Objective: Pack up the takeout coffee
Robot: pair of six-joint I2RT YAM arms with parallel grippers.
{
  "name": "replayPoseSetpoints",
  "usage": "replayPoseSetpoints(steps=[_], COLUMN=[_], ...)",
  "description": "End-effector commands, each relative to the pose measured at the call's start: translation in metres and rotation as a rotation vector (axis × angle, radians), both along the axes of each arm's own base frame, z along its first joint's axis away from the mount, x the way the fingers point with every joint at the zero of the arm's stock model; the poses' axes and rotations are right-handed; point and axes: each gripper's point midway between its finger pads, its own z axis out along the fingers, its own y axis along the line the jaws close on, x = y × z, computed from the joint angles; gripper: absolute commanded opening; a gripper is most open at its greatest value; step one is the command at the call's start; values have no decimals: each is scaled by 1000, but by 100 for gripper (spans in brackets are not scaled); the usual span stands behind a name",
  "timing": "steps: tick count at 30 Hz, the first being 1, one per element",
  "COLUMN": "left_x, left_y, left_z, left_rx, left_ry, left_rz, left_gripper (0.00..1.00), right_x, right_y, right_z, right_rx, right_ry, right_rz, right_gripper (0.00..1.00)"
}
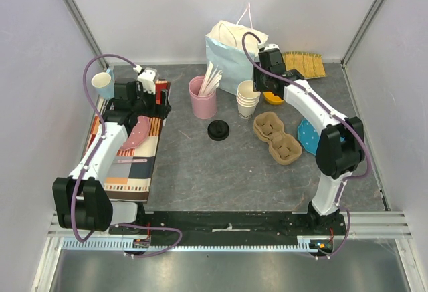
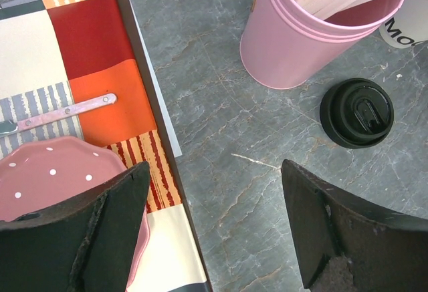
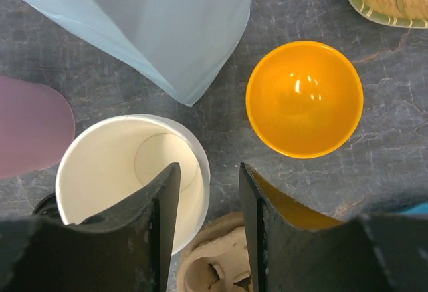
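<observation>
A round black plastic lid (image 1: 219, 130) lies alone on the grey table, also in the left wrist view (image 2: 356, 112); I see no cup under it, and no lidded coffee cup shows. A stack of lidless white paper cups (image 1: 248, 99) stands beside the pale blue paper bag (image 1: 231, 48). My right gripper (image 3: 208, 218) is closing over the stack's top cup (image 3: 120, 172), one finger inside its rim and one outside. My left gripper (image 2: 214, 232) is open and empty above the table at the placemat's right edge, left of the lid.
A pink cup of wrapped straws (image 1: 202, 97) stands left of the stack. An orange bowl (image 3: 304, 98), a cardboard cup carrier (image 1: 277, 138) and a bamboo mat (image 1: 304, 65) lie to the right. A striped placemat (image 1: 127, 165) holds a pink plate (image 2: 53, 172). A light blue mug (image 1: 103, 83) stands far left.
</observation>
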Motion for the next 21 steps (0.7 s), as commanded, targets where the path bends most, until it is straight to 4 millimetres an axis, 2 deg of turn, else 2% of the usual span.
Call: replayPoseSetpoints(steps=[1, 8, 11, 15, 19, 21], left_x=[2, 3, 3, 2, 2, 2], left_y=[-2, -2, -3, -5, -5, -5], left_z=[13, 9, 9, 8, 8, 8], left_rx=[-17, -20, -27, -31, -28, -28], left_ry=[-27, -21, -19, -16, -15, -14], left_rz=[-3, -3, -8, -13, -16, -18], left_gripper=[86, 86, 86, 86, 86, 86], right_x=[7, 9, 8, 7, 3, 1], right_y=[-2, 3, 6, 7, 12, 14], right_z=[8, 7, 8, 19, 34, 37], right_rx=[-34, -55, -57, -82, -99, -99], right_ry=[-16, -18, -20, -50, -66, -65], right_rz=[-10, 0, 2, -9, 7, 16], right_gripper=[47, 24, 18, 13, 2, 0])
